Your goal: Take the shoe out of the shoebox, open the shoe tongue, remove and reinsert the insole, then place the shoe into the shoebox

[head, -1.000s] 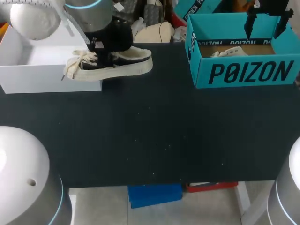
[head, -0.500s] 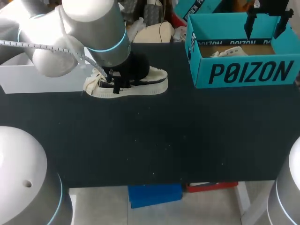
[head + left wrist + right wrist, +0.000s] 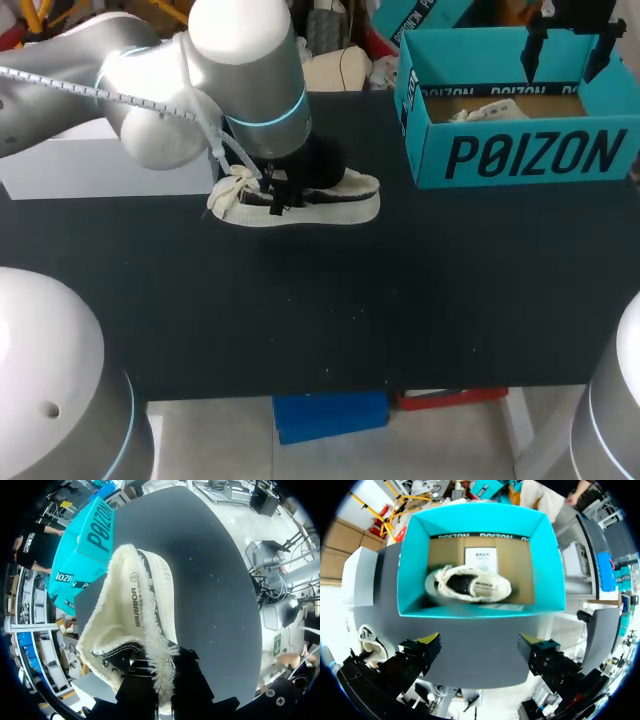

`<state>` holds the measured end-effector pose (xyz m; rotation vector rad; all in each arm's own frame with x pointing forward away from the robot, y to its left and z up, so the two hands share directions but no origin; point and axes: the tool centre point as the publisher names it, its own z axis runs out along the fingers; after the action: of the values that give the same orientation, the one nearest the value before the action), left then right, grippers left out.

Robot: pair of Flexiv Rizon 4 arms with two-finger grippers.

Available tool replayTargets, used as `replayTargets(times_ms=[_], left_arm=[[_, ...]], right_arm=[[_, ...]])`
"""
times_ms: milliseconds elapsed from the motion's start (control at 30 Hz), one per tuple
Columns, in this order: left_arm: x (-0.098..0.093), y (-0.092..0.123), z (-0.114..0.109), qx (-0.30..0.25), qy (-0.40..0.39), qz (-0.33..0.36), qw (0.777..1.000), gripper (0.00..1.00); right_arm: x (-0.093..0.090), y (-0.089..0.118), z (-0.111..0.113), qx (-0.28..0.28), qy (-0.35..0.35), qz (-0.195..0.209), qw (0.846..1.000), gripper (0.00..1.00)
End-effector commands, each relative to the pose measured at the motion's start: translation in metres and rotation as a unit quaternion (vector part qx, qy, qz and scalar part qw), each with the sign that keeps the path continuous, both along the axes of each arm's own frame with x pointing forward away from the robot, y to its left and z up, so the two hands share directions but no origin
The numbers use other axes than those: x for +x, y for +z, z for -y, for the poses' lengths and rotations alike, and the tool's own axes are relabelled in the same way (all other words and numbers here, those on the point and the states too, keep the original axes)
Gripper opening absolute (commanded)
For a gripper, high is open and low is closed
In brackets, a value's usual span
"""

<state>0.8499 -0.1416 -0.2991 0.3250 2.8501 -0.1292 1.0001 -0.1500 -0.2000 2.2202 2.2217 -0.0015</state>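
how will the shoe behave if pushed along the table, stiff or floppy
The shoe probably keeps its shape, since its thick sole looks stiff. The frayed upper and loose laces likely flop. With that flat sole it should slide, not roll.

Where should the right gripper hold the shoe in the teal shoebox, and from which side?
Grip the shoe at the rim of its dark opening, from above: the teal shoebox walls close off every side, and the opening faces up, so the open right gripper likely finds a thin edge to pinch.

Plain matte black table (image 3: 330,310)
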Motion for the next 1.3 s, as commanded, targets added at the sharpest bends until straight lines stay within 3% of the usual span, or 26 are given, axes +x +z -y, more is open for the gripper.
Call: replayTargets(times_ms=[33,800,1000,1200,1233,1267,1300], left_arm=[[0.004,-0.015,0.014,0.004,0.0,-0.003,1.0,0.0],[-0.019,-0.076,0.035,0.019,0.013,-0.021,1.0,0.0],[-0.022,-0.098,0.035,0.034,0.008,-0.057,0.998,0.0],[-0.024,-0.102,0.036,0.035,-0.002,-0.066,0.997,0.0],[-0.025,-0.101,0.037,0.034,-0.004,-0.067,0.997,0.03],[-0.025,-0.098,0.037,0.032,-0.007,-0.07,0.997,0.47],[-0.025,-0.095,0.038,0.028,-0.013,-0.075,0.997,1.0]], right_arm=[[0.0,0.0,0.0,0.0,0.0,0.0,1.0,1.0],[0.0,0.0,0.0,0.0,0.0,0.0,1.0,1.0],[0.0,0.0,0.0,0.0,0.0,0.0,1.0,1.0],[0.0,0.0,0.0,0.0,0.0,0.0,1.0,1.0],[0.0,0.0,0.0,0.0,0.0,0.0,1.0,1.0],[0.0,0.0,0.0,0.0,0.0,0.0,1.0,1.0],[0.0,0.0,0.0,0.0,0.0,0.0,1.0,1.0]])
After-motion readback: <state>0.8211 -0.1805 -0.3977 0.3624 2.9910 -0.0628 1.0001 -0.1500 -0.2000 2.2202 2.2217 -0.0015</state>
